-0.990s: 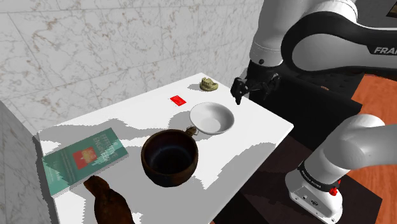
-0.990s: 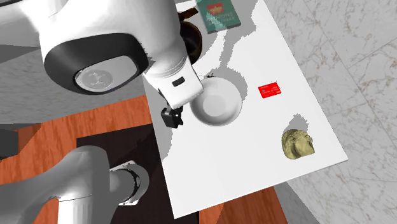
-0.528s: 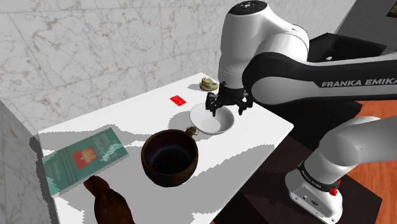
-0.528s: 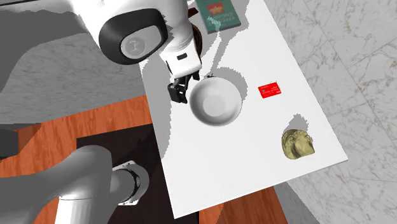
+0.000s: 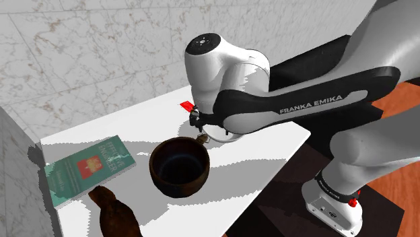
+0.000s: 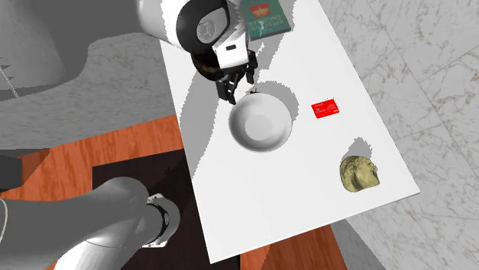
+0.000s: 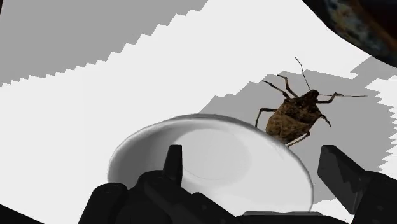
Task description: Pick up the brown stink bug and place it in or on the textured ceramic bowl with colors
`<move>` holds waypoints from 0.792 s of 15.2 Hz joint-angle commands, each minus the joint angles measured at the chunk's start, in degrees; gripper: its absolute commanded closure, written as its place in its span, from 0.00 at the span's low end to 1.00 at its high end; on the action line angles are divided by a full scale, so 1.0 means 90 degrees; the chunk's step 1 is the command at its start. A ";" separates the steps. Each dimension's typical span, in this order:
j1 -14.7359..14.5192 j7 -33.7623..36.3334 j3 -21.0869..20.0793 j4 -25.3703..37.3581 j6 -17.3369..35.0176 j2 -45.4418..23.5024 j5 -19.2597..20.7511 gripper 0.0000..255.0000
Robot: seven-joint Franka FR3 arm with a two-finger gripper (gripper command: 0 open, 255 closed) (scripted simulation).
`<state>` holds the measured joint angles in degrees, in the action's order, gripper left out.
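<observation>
The claw [image 6: 239,87] is hovering over the rim of the white bowl [image 6: 261,126] with its fingers [image 7: 173,163] spread apart and gripping nothing. Half a second ago it was hanging farther round that rim, nearer the stand, and a second ago it was out past the bowl toward the edge of the counter [image 6: 253,207]. The brown stink bug [image 7: 292,118] is sitting on the counter just beside the white bowl, between it and the dark brown bowl [image 5: 179,167] — unmoved since the earlier frames. In the shoulder view the arm is now covering most of the white bowl. The red card [image 6: 325,109], the book [image 5: 87,166] and the small bust [image 6: 358,173] are lying around the white bowl as before.
</observation>
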<state>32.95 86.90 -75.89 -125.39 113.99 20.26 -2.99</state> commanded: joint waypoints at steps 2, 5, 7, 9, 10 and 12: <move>0.2676 0.0915 -0.2740 0.0739 0.0105 -0.0297 0.0355 0.00; 0.3688 0.0736 -0.3519 0.1192 0.0129 0.0577 -0.0389 0.00; 0.3759 0.0689 -0.3583 0.1078 0.0287 0.0642 -0.0455 0.00; 0.3843 0.0646 -0.3661 0.0971 0.0446 0.0703 -0.0517 0.00; 0.3888 0.0624 -0.3703 0.0919 0.0525 0.0734 -0.0549 0.00; 0.3961 0.0589 -0.3772 0.0840 0.0649 0.0784 -0.0601 0.00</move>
<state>68.03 92.45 -109.38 -117.49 119.22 26.95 -8.07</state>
